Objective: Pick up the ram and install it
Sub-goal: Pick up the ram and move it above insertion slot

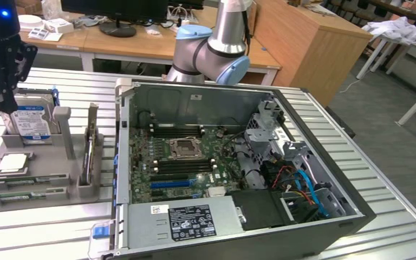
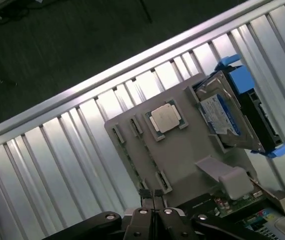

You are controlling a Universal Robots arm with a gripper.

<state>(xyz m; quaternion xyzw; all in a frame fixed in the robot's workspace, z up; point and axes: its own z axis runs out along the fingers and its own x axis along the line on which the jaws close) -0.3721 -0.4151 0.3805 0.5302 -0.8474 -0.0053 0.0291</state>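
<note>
Ribbed metal tabletop [image 1: 41,230] carries a grey holder [image 1: 46,162] at the exterior view's left and an open computer case [image 1: 352,208] beside it. The ram [image 1: 28,179] stands on its long edge in a long slot along the holder's near edge, a thin green stick untouched by anything. A second ram stick [image 1: 20,196] lies parallel just in front of it. Behind them, a square processor chip [image 1: 13,162] rests in its recess on the same holder. Further back, a blue-labelled hard drive [image 1: 31,122] stands upright in its bracket. A narrow board [image 1: 90,149] stands on edge at the holder's side nearest the case.

The gripper [image 1: 7,107] hangs above the holder, in front of the hard drive's upper corner in the exterior view, clear of the ram. In the wrist view the gripper [image 2: 152,196] has its two fingers [image 2: 146,199] pressed together with nothing between them.

Inside the case the motherboard [image 1: 215,151] lies exposed, with black memory slots [image 1: 175,130] on either side of the processor socket [image 1: 188,147]. The robot arm [image 1: 222,51] rises behind the case, in front of wooden desks.
</note>
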